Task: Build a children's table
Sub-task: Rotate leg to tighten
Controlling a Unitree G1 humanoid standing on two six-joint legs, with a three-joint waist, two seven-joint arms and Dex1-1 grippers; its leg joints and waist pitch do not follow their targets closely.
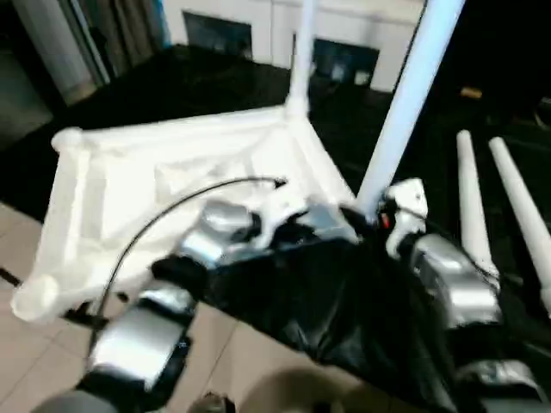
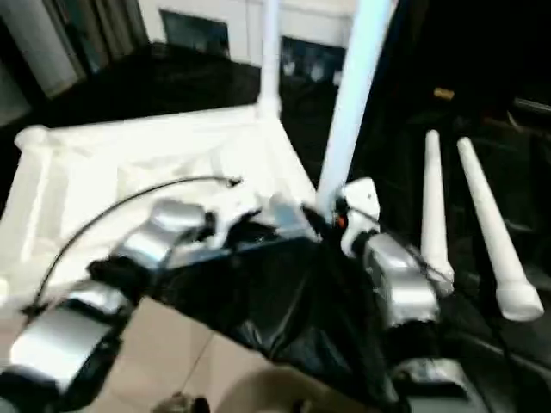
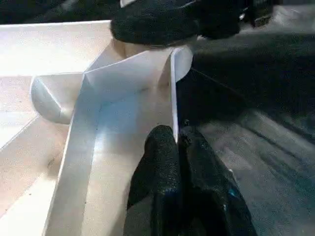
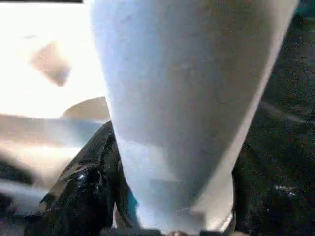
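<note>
The white table top (image 1: 129,181) lies upside down on a black-covered surface, ribs facing up. One white leg (image 1: 299,60) stands upright in its far corner socket. My right gripper (image 4: 172,201) is shut on a second leg (image 1: 405,103), which it holds upright at the near right corner socket (image 3: 184,59). My left gripper (image 3: 176,135) is shut on the table top's thin rim wall (image 3: 173,98), just short of that corner. Two more legs (image 1: 469,202) (image 1: 521,206) lie loose side by side to the right.
A black sheet (image 1: 327,301) covers the work surface and hangs over its near edge. Tiled floor (image 1: 34,344) shows at the lower left. White cabinets (image 1: 258,26) stand at the back. A black cable (image 1: 172,211) arcs over my left forearm.
</note>
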